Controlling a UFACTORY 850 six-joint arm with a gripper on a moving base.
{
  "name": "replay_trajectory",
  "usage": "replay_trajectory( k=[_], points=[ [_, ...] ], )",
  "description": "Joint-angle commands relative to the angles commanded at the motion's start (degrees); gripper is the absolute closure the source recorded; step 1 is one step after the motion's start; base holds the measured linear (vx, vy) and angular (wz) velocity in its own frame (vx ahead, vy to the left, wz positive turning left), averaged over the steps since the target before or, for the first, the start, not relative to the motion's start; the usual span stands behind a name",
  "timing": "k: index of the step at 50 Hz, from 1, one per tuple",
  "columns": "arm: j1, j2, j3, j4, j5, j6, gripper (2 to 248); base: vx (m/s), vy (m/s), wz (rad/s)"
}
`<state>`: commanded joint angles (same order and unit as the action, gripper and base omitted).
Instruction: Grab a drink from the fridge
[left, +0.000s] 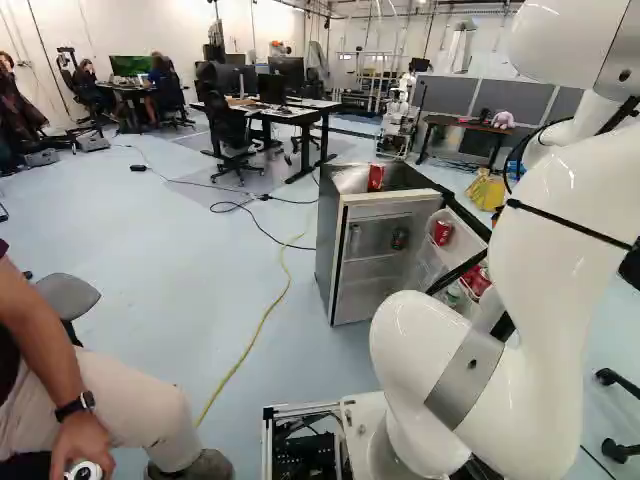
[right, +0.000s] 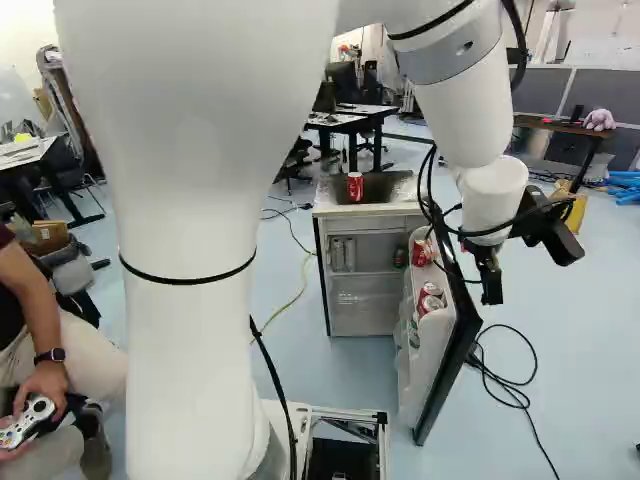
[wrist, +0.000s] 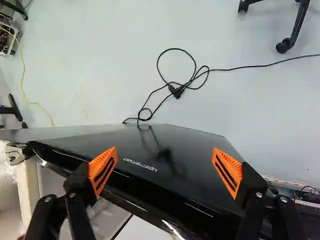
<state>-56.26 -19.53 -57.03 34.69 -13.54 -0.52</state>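
Hanging at the right, the tool (right: 491, 285) is let go, with its two orange pads (wrist: 103, 169) wide apart over the black door (wrist: 170, 150). I cannot tell if it touches the door. The door is swung open on the right side of the little fridge (right: 372, 211). A red can (right: 355, 186) stands up on top of the fridge. More red cans (right: 431, 297) sit in the door's white shelves. Inside, two pale cans (right: 343, 254) stand side by side at the left, and a dark can (right: 400, 257) is at the right.
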Motion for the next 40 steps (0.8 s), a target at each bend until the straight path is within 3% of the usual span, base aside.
replay_trajectory(
  k=[40],
  points=[
    [1.4, 2.6, 3.46, 0.0, 0.0, 0.0, 3, 0.0, 0.0, 0.0]
  ],
)
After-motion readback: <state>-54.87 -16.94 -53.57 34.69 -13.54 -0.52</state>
